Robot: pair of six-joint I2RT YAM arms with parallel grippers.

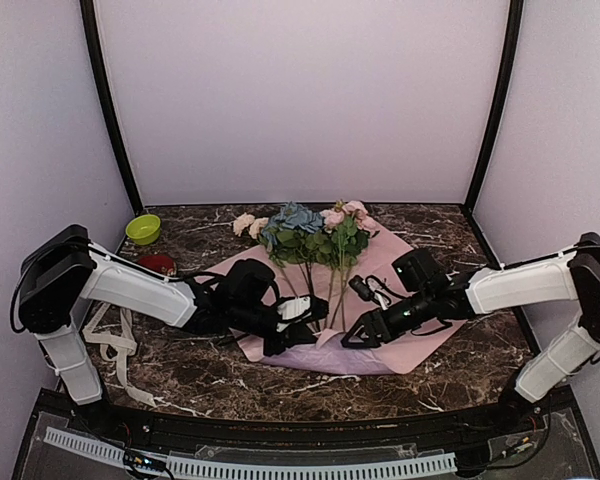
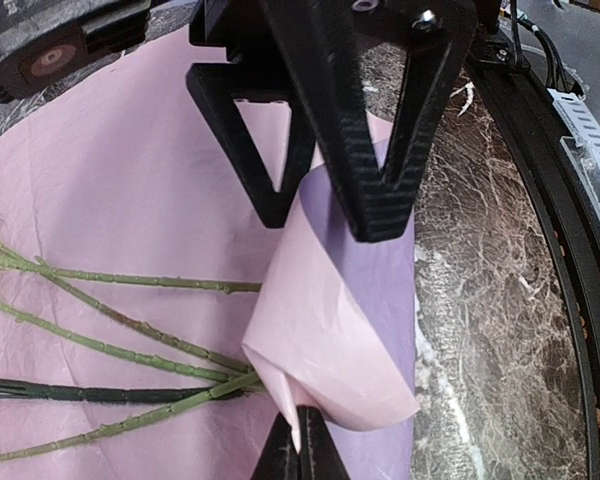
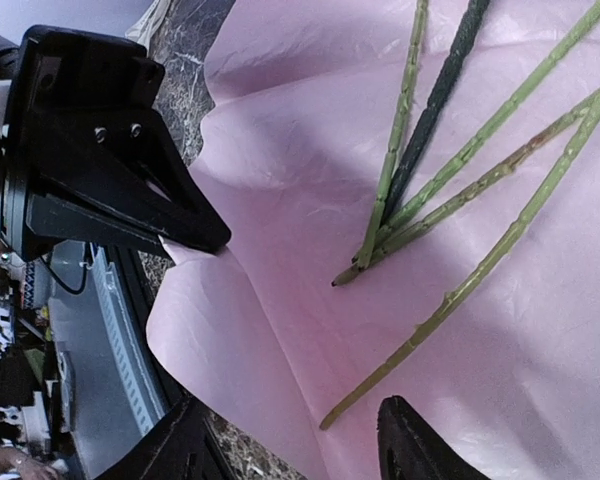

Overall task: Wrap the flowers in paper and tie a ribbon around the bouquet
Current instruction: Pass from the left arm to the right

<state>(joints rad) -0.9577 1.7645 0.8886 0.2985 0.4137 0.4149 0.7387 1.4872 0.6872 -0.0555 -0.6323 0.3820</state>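
The flowers (image 1: 305,235) lie on the paper (image 1: 390,262), pink face up, blooms toward the back and stems (image 2: 130,345) toward me. My left gripper (image 2: 302,445) is shut on the paper's near edge. That edge is lifted and curled over the stem ends, showing its lilac underside (image 2: 380,300). My right gripper (image 3: 295,440) hovers open at the paper's near edge, beside a stem tip (image 3: 380,375), with the raised paper between its fingers. The ribbon (image 1: 115,345) lies loose at the table's left, near the left arm's base. No bundled bouquet is in view.
A green bowl (image 1: 143,229) and a small red cup (image 1: 158,264) stand at the back left. The two grippers sit close together over the paper's near edge. The black table rim (image 2: 570,300) runs on the near side of the left gripper.
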